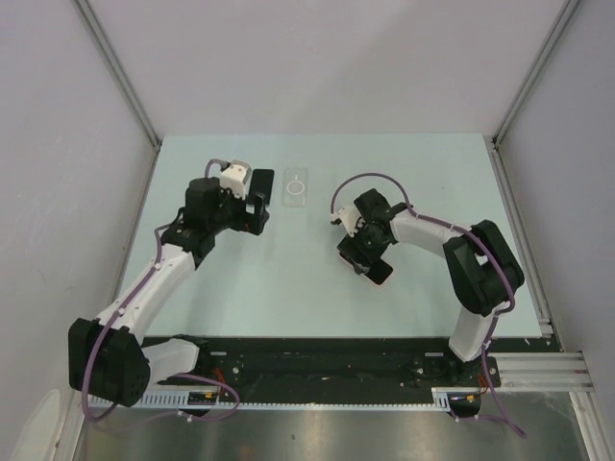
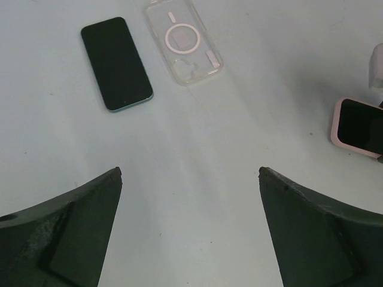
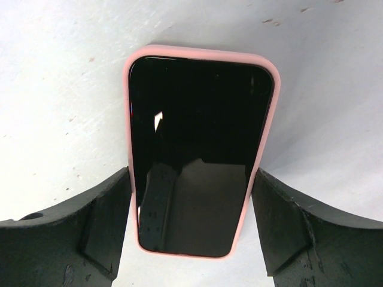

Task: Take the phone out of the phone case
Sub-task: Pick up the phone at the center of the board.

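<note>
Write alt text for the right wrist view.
A black-screened phone in a pink case lies face up on a pale table, its near end between the right hand's two dark fingers. They flank its long edges; contact is unclear.

The phone screen is glossy black glass in a smooth matt pink case, while the empty case is clear plastic.

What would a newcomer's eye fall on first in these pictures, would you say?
The pink-cased phone fills the right wrist view, lying screen-up between the fingers of the right gripper, which appear to touch both of its long sides. Farther left on the table, a bare dark phone and an empty clear case lie side by side ahead of the wide-open left gripper.
</note>
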Controlling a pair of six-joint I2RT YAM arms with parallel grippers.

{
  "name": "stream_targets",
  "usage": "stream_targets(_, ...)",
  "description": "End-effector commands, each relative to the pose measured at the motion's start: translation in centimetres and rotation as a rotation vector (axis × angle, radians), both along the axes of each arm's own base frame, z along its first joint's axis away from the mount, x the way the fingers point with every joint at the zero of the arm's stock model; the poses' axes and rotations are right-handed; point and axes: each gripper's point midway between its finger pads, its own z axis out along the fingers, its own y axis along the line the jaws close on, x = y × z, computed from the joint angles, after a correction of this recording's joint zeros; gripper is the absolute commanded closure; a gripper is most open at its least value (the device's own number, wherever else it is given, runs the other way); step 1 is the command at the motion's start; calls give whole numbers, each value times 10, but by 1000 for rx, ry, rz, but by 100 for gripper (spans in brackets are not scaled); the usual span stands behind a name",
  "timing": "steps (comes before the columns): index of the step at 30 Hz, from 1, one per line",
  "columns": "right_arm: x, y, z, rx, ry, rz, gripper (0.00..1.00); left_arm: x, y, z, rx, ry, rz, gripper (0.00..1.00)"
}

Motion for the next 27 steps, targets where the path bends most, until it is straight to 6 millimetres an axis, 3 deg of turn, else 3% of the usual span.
stream_targets(1,-5,13,31,83,-53,68,76,10,-21,28,-69,-46,-92,0)
stream_targets(5,-6,16,48,115,-94,114,78,3,-47,29,-127,-7,-246,0)
stream_targets(13,4,26,92,199,-233,147,83,20,-77,6,-243,185,-312,0)
stream_targets(18,13,30,119,218,-373,167,86,20,-98,1,-343,297,-379,0)
stream_targets(27,20,39,138,160,-579,224,87,4,-136,10,-435,425,-494,3)
